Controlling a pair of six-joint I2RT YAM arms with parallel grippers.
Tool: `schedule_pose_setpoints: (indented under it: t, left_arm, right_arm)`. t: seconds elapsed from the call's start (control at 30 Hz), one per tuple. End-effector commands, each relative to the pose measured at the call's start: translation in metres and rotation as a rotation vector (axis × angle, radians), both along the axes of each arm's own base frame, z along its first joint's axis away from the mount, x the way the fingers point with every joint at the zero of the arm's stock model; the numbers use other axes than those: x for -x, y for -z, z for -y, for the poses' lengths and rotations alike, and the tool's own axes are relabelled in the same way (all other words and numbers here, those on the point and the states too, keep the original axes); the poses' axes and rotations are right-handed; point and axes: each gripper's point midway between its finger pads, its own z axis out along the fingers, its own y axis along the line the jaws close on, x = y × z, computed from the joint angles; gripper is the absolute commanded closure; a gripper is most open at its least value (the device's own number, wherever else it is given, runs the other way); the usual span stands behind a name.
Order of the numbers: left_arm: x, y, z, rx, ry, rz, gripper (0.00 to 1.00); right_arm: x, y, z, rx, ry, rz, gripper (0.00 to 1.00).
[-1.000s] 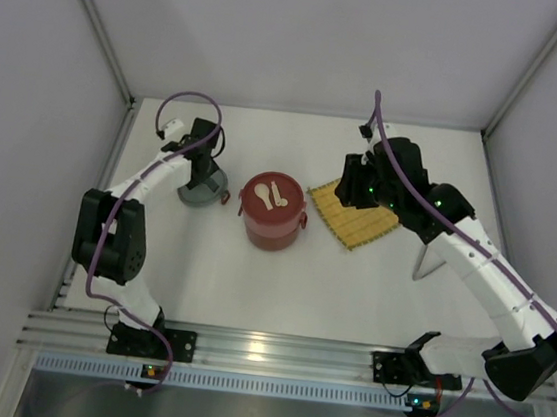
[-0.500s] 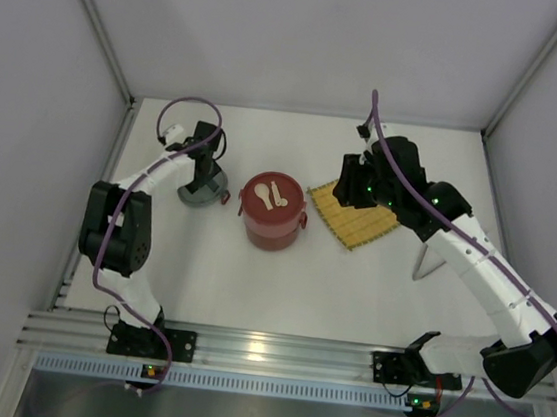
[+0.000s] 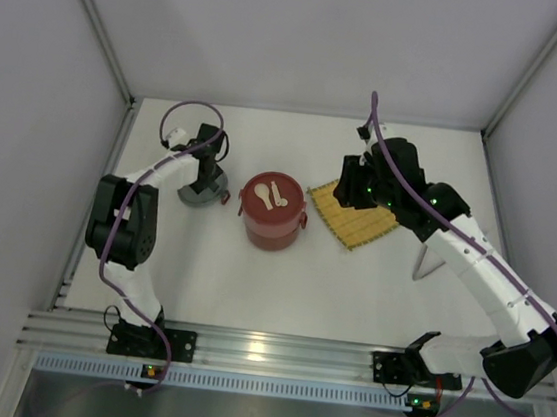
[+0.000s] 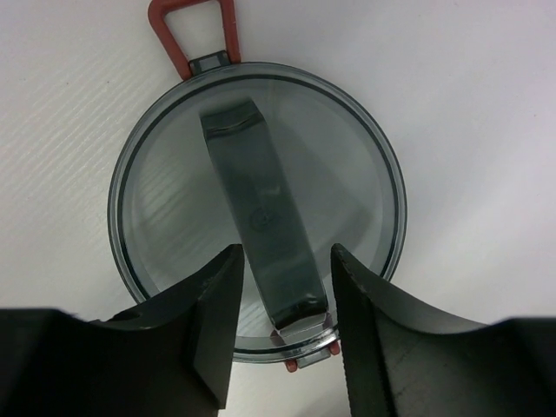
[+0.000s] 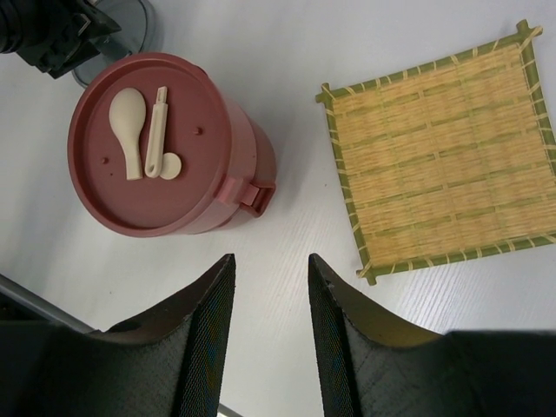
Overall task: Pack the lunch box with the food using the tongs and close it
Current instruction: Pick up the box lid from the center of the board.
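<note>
Lunch box (image 5: 252, 148) stands shut and upright at the middle of the bench (image 5: 287, 52), so I judge that nothing is packed yet. Nearest my bases, a slim pale V lying flat, partly under my right forearm, looks like the tongs (image 3: 420, 268). I expect them to be stiff, springy and light, awkward to lift off a flat surface, and best pinched across both arms near the middle. I can see no food in any view. Next out, my right claw (image 5: 271, 269) hangs released and holding nothing above the bench, between the lunch box and the woven mat (image 5: 443, 165), touching neither. The lunch box looks hard-shelled and smooth, probably slippery on its round wall. I would take it by the side clasp (image 5: 252, 195) or the lid rim and keep it level, since a beige spoon (image 5: 129, 130) and stick (image 5: 156, 130) lie on its lid and may slide. Farthest back on the left, my left claw (image 4: 285, 261) straddles the near end of the strap handle (image 4: 261, 200) of a smoky grey lid (image 4: 356, 174) lying flat near the lunch box. Whether the jaws bear on the strap I cannot tell. That lid seems thin, light and rigid, and the strap is where to hold it.
</note>
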Motion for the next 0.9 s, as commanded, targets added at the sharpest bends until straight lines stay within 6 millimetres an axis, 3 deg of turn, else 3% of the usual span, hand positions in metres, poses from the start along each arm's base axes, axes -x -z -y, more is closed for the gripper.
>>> schedule_pose_setpoints:
  t: [0.0, 0.07, 0.17, 0.23, 0.27, 0.37, 0.63, 0.73, 0.77, 0.87]
  left_arm:
    - [-0.015, -0.017, -0.001, 0.028, -0.039, 0.083, 0.51]
    - [-0.015, -0.017, -0.001, 0.033, -0.045, 0.088, 0.57]
    - [-0.014, -0.021, -0.001, 0.048, -0.066, 0.105, 0.77]
    - [-0.012, -0.026, -0.003, 0.058, -0.087, 0.124, 0.98]
    - [-0.011, -0.029, -0.003, 0.063, -0.096, 0.133, 1.00]
    - [-0.012, -0.049, -0.005, 0.066, -0.109, 0.177, 1.00]
    - [-0.020, -0.129, -0.001, 0.087, -0.066, 0.332, 1.00]
    - [-0.020, -0.166, 0.003, 0.091, -0.039, 0.403, 1.00]
    - [-0.018, -0.189, 0.006, 0.081, -0.018, 0.451, 1.00]
    - [-0.012, -0.217, 0.014, 0.072, 0.022, 0.503, 1.00]
  right_arm:
    - [-0.009, -0.014, 0.000, -0.042, 0.008, 0.055, 0.61]
    - [-0.008, -0.013, -0.001, -0.043, 0.008, 0.050, 0.61]
    - [-0.008, -0.011, -0.001, -0.040, 0.007, 0.049, 0.61]
    - [-0.008, -0.011, 0.000, -0.039, 0.008, 0.048, 0.61]
    - [-0.007, -0.010, 0.000, -0.038, 0.008, 0.047, 0.61]
    - [-0.008, -0.009, 0.001, -0.035, 0.011, 0.045, 0.61]
    - [-0.010, -0.012, 0.000, -0.039, 0.017, 0.048, 0.61]
    - [-0.011, -0.013, 0.000, -0.039, 0.019, 0.048, 0.61]
    - [-0.011, -0.014, 0.000, -0.043, 0.022, 0.050, 0.61]
    - [-0.011, -0.017, 0.001, -0.049, 0.027, 0.055, 0.61]
